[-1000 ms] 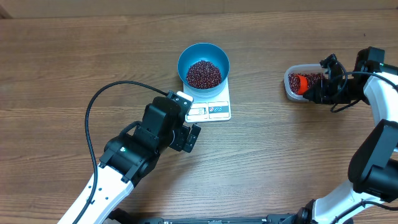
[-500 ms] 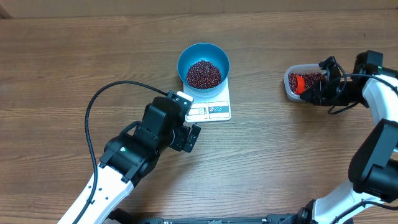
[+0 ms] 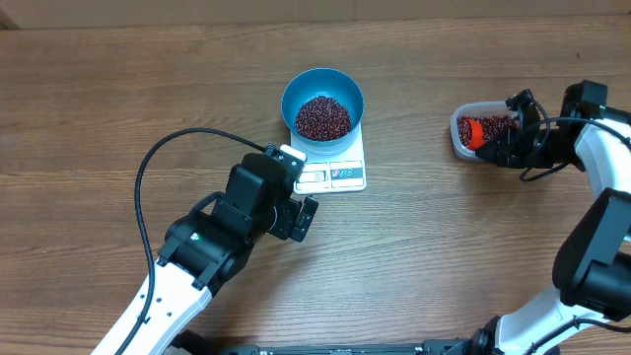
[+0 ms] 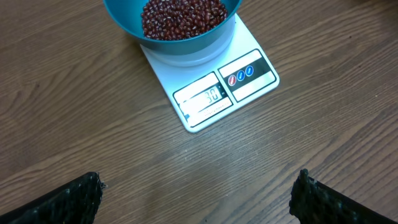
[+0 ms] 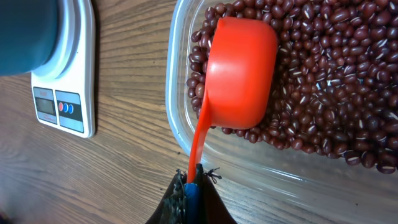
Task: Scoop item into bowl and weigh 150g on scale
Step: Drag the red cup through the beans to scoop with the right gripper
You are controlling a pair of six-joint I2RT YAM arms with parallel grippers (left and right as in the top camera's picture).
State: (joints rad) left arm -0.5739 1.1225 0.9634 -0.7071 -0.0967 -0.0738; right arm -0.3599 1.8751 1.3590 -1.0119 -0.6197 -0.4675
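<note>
1. Overhead: the bowl [image 3: 301,87] stands on the scale [image 3: 340,176] and holds a heap of beans [image 3: 323,117]. The left gripper [image 3: 304,215] hangs just beside the scale's button edge, with its jaws fully apart and nothing in them. Well apart to the right, the right gripper [image 3: 496,150] is at the clear tub [image 3: 456,138], closed on the handle of the orange scoop [image 3: 474,129]. Nothing lies on the table [image 3: 99,89] between tub and bowl, so there is room to carry.
2. Left wrist: both fingertips [image 4: 78,198] sit in the lower corners, wide apart. The display ends in 30, but I cannot read any digit before it. If this arm drifted forward, it could press on the scale and spoil the reading.
3. Right wrist: the jaws pinch only the thin end of the handle. The cup lies back-up on more beans, near the tub wall. The handle may twist in so small a grip and spill beans on the way. Pushing against the wall may slide the light tub. A full scoop may also overshoot the target.
</note>
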